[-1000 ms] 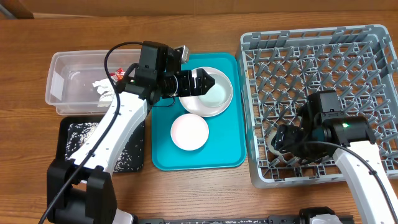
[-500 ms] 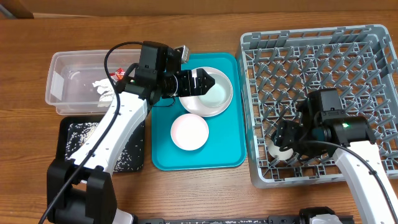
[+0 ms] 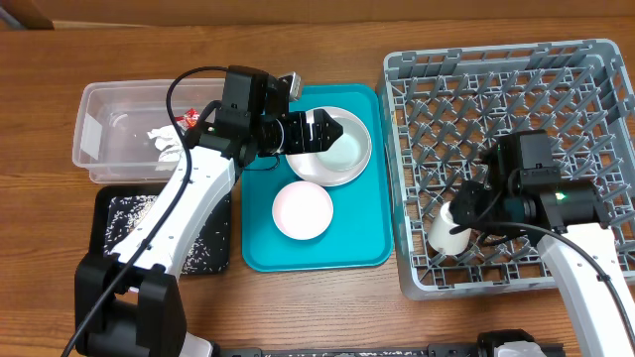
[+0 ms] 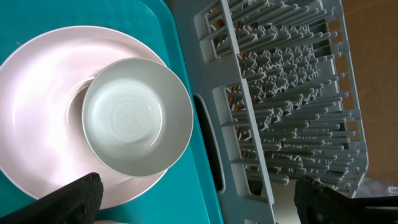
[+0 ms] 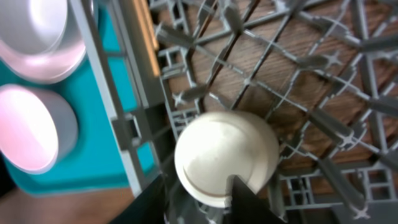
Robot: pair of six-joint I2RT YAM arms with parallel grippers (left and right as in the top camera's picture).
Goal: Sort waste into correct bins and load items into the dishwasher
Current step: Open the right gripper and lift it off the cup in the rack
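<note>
Right jaws sit at the white cup (image 5: 225, 155), which lies base-up among the pegs of the grey dish rack (image 5: 298, 81). Black fingers (image 5: 249, 202) flank it, but whether they are closing on it or have let go cannot be told. Over the past second the wrist has drawn back, and the cup, earlier partly hidden beneath it, now shows plainly from overhead. Past the rack wall ahead of those jaws lies the teal tray (image 3: 347, 243). There the left jaws hang spread wide and empty, unmoved above the grey-green cup (image 4: 137, 118) standing on the plate (image 4: 37, 124), with the bowl (image 3: 302, 209) just beside. All three look still to load, with the rack's wall and pegs in between. Behind the left jaws on the desk (image 3: 298, 307), the clear tub (image 3: 84, 124) holds napkin (image 3: 164, 139) and wrapper (image 3: 187, 120), and the black tray (image 3: 99, 228) holds rice (image 3: 124, 210).
</note>
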